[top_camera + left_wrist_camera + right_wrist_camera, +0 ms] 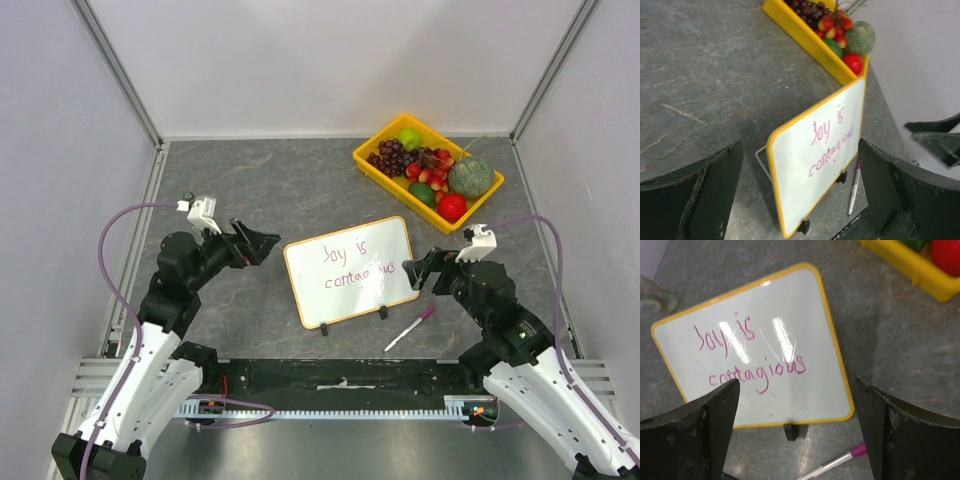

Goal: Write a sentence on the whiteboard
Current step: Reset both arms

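We see the left pincer (258, 243) and right pincer (420, 270) wide open, empty, beside the whiteboard (340, 297) with pink words (347, 254).

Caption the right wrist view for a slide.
Sentence "Joy is contagious" on the whiteboard, marker lying in front, framed by the open right gripper.

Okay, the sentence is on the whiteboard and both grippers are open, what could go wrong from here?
1. The right gripper hangs open close by the right edge of the whiteboard. A careless swing might tip the board off its small black feet or smear the sentence.
2. The marker lies loose on the table in front of the board, near that gripper, and might get swept or rolled away.
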Controlling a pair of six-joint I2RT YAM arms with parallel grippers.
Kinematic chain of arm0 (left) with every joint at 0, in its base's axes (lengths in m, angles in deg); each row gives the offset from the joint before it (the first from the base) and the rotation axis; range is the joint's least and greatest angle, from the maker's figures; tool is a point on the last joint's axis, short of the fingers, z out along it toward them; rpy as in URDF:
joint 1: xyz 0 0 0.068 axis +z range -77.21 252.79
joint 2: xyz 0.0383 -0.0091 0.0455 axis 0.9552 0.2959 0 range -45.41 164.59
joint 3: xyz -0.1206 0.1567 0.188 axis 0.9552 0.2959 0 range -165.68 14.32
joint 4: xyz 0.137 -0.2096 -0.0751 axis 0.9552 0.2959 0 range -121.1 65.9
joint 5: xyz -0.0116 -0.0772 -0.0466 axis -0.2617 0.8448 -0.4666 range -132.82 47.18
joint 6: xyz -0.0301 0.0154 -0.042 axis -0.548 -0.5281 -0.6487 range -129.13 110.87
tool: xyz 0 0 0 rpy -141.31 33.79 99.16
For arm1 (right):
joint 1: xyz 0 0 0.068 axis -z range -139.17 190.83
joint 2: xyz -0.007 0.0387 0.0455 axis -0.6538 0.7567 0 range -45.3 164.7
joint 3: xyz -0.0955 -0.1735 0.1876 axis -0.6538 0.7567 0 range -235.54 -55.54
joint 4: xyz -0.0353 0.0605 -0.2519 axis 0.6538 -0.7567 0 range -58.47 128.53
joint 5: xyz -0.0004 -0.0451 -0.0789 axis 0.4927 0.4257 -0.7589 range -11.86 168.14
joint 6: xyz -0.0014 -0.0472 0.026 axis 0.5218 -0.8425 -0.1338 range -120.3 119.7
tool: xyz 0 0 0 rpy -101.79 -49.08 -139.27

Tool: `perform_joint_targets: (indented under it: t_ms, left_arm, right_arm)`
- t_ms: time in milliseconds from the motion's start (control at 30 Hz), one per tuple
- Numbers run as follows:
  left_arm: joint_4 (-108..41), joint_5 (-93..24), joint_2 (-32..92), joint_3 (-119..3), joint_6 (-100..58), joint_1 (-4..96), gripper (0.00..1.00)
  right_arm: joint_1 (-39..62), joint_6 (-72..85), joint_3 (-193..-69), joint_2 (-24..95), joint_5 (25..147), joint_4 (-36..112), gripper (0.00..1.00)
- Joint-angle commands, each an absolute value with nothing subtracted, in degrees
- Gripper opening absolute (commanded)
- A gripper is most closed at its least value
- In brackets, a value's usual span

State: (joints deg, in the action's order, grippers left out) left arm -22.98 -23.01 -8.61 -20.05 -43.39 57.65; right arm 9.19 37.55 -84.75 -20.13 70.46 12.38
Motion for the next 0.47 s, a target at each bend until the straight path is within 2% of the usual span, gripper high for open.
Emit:
perform_joint_targets:
  t_ms: [0, 167, 267, 367, 433]
  left_arm:
    - [-20.4, -29.4, -8.9, -18.2, -39.5, 57.7, 1.0]
    - [-18.0, -39.9, -9.5, -16.4, -38.7, 57.8, 1.0]
    - [-18.4, -42.6, -10.6, -15.3, -37.5, 57.8, 0.99]
    - [-21.0, -44.5, -12.9, -12.4, -36.2, 57.7, 0.92]
    - [-21.7, -47.5, -15.1, -10.3, -34.5, 57.8, 0.93]
  right_arm:
    - [9.4, 24.0, -89.6, -19.7, 57.4, 21.1, 0.98]
    - [9.4, 14.0, -88.8, -19.4, 50.2, 28.8, 0.98]
    - [9.4, 8.9, -83.2, -20.5, 49.4, 35.9, 0.98]
    - [9.4, 8.5, -78.7, -21.0, 44.7, 40.6, 0.98]
    - [9.4, 6.6, -74.6, -20.4, 41.6, 45.5, 0.98]
